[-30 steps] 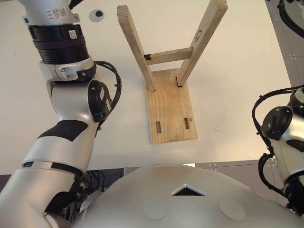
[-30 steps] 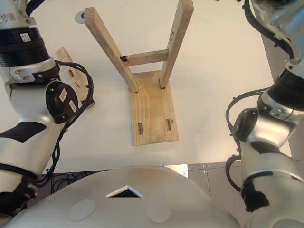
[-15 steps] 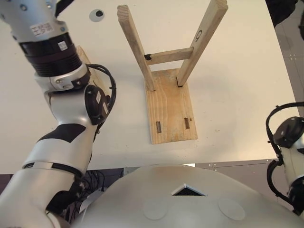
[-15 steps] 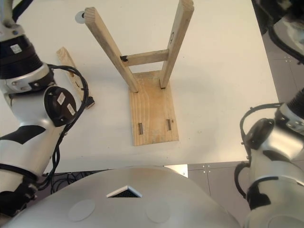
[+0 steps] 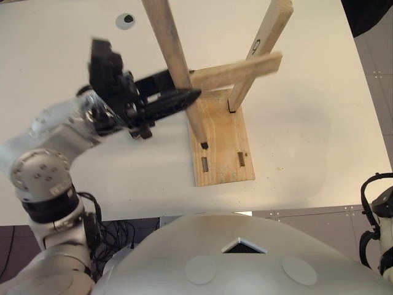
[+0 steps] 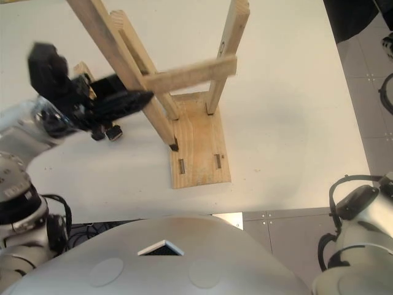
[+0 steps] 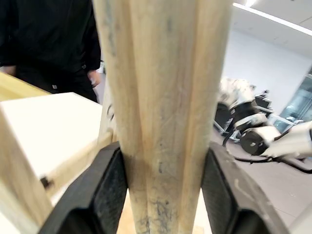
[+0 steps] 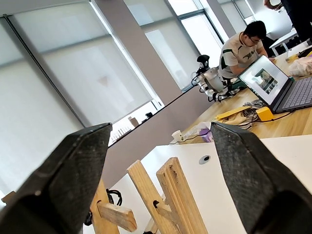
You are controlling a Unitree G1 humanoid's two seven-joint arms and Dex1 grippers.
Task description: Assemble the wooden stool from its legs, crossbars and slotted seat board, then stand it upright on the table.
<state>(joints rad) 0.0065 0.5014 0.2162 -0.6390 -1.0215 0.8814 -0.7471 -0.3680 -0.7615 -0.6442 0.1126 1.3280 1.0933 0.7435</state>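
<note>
ASSEMBLY UNDER WAY: A pale wooden slotted seat board (image 5: 222, 144) lies flat near the middle of the white table (image 5: 319, 123). A frame of two pale wooden legs joined by a rail (image 5: 267, 37) stands upright in the board's far slots.

The left gripper (image 5: 184, 95) reaches in from the left. Its black fingers (image 7: 109, 190) are clamped against both sides of a second pale wooden leg (image 5: 175, 55), which has a wooden crossbar (image 5: 245, 69) fixed to it and jutting to the right. The held leg is tilted, with its top leaning far and left. Its dark-tipped lower end (image 5: 202, 145) sits over the board just beyond the near-left slot (image 5: 204, 163); whether the tip touches the wood cannot be told. The crossbar's free end crosses in front of the right leg of the standing frame. The near-right slot (image 5: 240, 158) has nothing in it.

The right gripper (image 8: 161, 127) is held well apart from the stool parts, its two black fingers spread wide with nothing between them.

A loose strip of pale wood (image 6: 83, 69) lies on the table at the left, mostly hidden behind the left gripper. A small round black-and-white disc (image 5: 126, 19) rests at the far left of the tabletop.
</note>
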